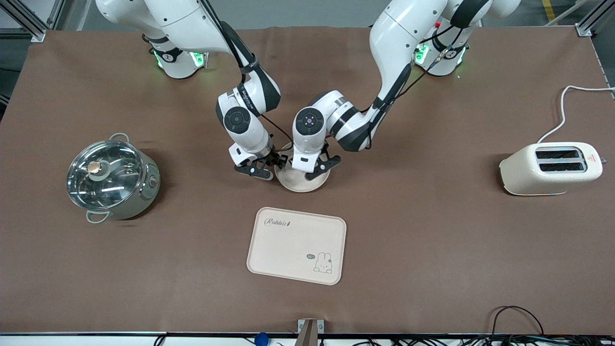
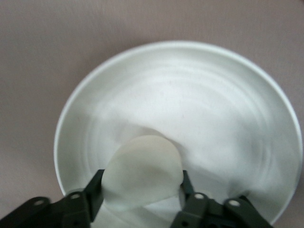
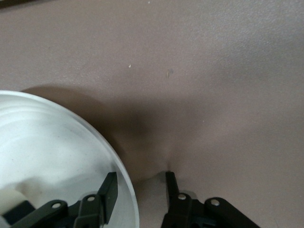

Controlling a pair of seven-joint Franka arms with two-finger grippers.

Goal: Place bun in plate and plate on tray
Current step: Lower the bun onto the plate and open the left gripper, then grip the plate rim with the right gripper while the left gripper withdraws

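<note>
Left claw (image 2: 140, 190) pinches the bun (image 2: 142, 171) over the plate (image 2: 213, 95); right claw (image 3: 137, 187) straddles its rim, spread.

A shiny metal pot (image 1: 113, 181) with a glass lid (image 1: 103, 175) sits at the right arm's end of the table. A cream toaster (image 1: 552, 168) with a white cord (image 1: 563, 113) sits at the left arm's end.
</note>
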